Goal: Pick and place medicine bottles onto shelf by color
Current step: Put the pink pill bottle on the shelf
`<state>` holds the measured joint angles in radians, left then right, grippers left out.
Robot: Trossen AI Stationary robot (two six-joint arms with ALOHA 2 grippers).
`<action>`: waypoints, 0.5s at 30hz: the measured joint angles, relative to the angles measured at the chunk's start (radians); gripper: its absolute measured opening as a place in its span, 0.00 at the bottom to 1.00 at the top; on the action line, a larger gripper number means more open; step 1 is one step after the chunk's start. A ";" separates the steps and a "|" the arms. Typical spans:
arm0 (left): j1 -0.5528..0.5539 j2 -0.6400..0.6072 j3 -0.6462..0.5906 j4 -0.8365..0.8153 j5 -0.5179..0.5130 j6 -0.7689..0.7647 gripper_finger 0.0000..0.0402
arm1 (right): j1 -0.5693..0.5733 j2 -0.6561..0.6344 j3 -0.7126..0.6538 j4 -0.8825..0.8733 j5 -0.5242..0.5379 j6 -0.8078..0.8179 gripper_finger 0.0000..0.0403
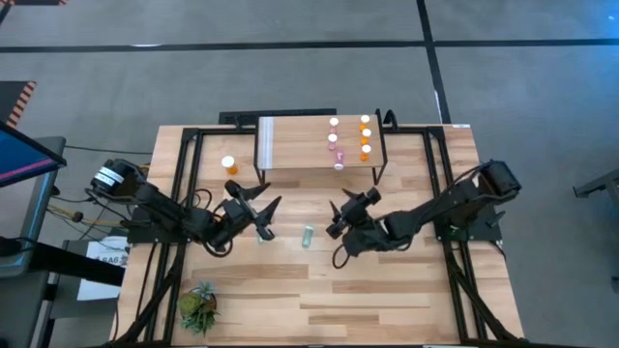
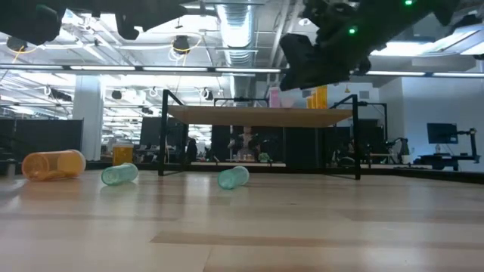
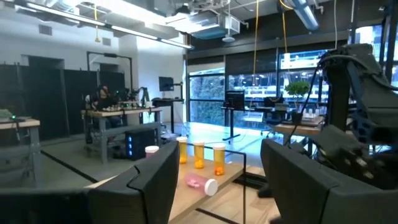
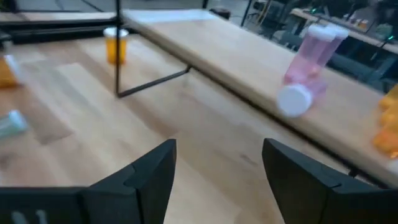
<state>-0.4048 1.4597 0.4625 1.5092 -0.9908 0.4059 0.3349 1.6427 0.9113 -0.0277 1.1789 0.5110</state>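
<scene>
right end effector (image 1: 340,215) empty | fallen pink bottle (image 1: 339,165) just beyond, on shelf (image 1: 300,145)

Two teal bottles (image 1: 308,236), five orange bottles (image 1: 228,164), at least two pink bottles (image 1: 339,164) — one shelf (image 1: 300,145).

Pink and orange bottles (image 1: 365,136) crowd the shelf (image 1: 295,143); two teal bottles (image 1: 307,236) lie on the table below

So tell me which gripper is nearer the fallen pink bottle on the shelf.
Right. The right gripper is open just in front of the shelf, below the pink bottle; the left gripper sits farther off to the side.
</scene>
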 joint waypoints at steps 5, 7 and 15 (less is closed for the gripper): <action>-0.004 0.000 0.000 -0.007 0.000 0.000 0.54 | 0.052 0.011 -0.065 0.039 0.035 0.069 0.65; -0.004 0.000 0.000 -0.011 -0.001 -0.004 0.54 | 0.076 0.002 -0.119 0.121 0.010 0.045 0.65; -0.001 0.002 0.000 -0.010 0.002 -0.027 0.54 | 0.106 -0.036 -0.378 0.777 -0.369 -0.240 0.65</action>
<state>-0.4053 1.4612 0.4622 1.4994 -0.9890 0.3790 0.4405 1.6070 0.5337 0.7496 0.8094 0.2708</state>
